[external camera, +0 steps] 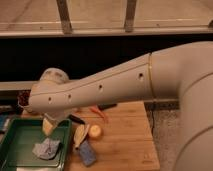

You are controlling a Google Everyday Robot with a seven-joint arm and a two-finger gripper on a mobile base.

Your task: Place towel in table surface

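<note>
- One towel (46, 148), pale grey-blue and crumpled, lies in the green tray (20, 142), near its right wall; it is not yet on the table surface (125, 137).
- The gripper (48, 128) hangs high above the tray's back edge, above and slightly behind the towel, with its jaws spread and nothing between them.
- The step in hand looks like the reach and pick. Come straight down over the middle of the cloth, where it bunches highest, so the fingers catch folds and not the tray floor.
- Close fully before lifting, since soft fabric slips easily.
- Lift clear of the tray wall before moving right.
- Set it on bare wood to the right, away from the blue block (87, 153) just beside the tray.
</note>
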